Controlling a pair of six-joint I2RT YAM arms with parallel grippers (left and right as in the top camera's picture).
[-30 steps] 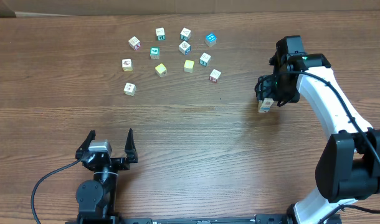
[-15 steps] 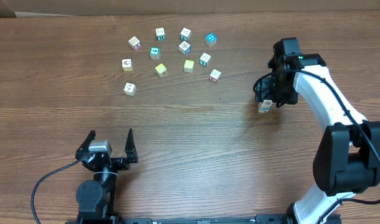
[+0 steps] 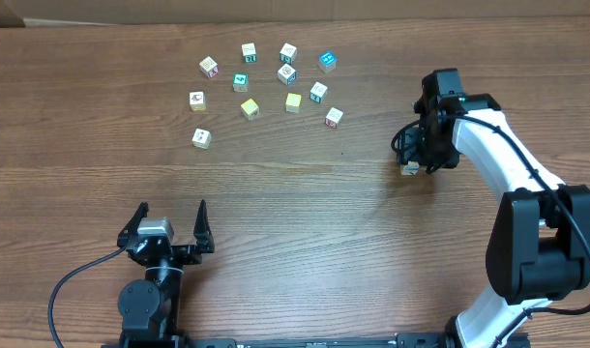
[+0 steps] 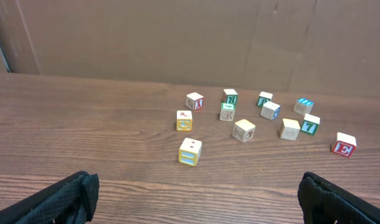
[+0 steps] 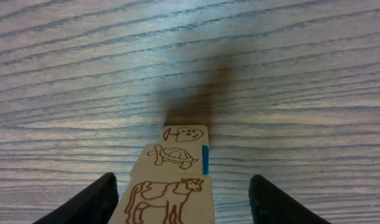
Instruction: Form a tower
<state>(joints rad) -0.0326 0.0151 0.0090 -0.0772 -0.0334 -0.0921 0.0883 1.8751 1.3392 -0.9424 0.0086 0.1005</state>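
Since a second ago, the right gripper (image 3: 416, 155) has been sinking over the tower (image 3: 408, 169), and it is now hiding all but a sliver of it from overhead. The loose cubes and the left gripper (image 3: 172, 207) are lying just where they were.

The tower (image 5: 177, 155) is standing on the table (image 3: 324, 222) at the right, well apart from the loose cubes, directly under the right gripper (image 5: 184, 182). From the right wrist it is showing as three pale wooden cubes in a straight column. The top one is carrying a brown cow drawing, the next a turtle and a blue side face, and the lowest a small outline drawing I cannot make out.

The right gripper's fingers (image 5: 274, 202) are straddling the top cube with their jaws apart, a clear gap showing on one side, so nothing is being gripped. The left gripper (image 4: 196, 180) is resting near the front edge with its jaws spread wide and empty.

Twelve loose cubes (image 3: 286, 73) are lying scattered at the far side of the table, and the left wrist view is showing the same twelve cubes (image 4: 244, 130).
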